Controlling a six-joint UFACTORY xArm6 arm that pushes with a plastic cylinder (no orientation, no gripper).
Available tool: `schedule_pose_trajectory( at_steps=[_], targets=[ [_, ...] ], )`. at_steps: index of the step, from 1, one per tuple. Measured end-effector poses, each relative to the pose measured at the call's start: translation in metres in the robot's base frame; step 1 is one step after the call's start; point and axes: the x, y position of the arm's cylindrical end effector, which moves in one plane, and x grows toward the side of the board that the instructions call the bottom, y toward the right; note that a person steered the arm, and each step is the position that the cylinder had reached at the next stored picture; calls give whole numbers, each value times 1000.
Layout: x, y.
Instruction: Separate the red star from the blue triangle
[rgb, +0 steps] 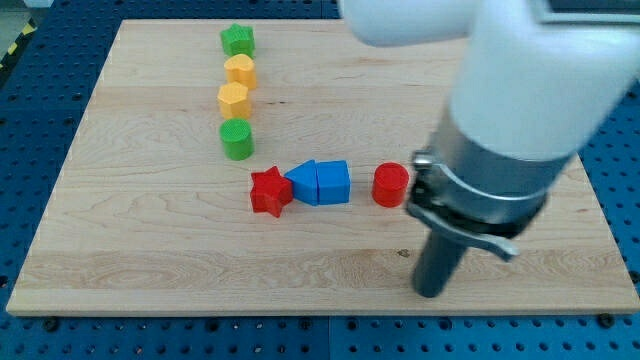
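Note:
The red star (269, 191) lies near the board's middle, touching the blue triangle (303, 183) on its right. A blue cube (333, 182) sits against the triangle's right side. A red cylinder (390, 185) stands a little further right, apart from the cube. My tip (429, 293) rests on the board at the lower right, below and right of the red cylinder, well clear of the star and triangle.
A column of blocks stands at the upper left: a green star-like block (238, 41), a yellow block (240, 71), a yellow hexagon (233, 100) and a green cylinder (237, 139). The wooden board (120, 250) lies on a blue perforated table. The arm's white body covers the upper right.

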Motion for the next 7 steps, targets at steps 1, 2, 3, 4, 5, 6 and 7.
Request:
schedule_pose_trajectory(
  at_steps=[1, 2, 3, 4, 5, 6, 7],
  targets=[
    [-12, -45],
    [-34, -71],
    [-35, -75],
    [-42, -75],
    [-57, -78],
    [-58, -78],
    [-60, -87]
  ],
)
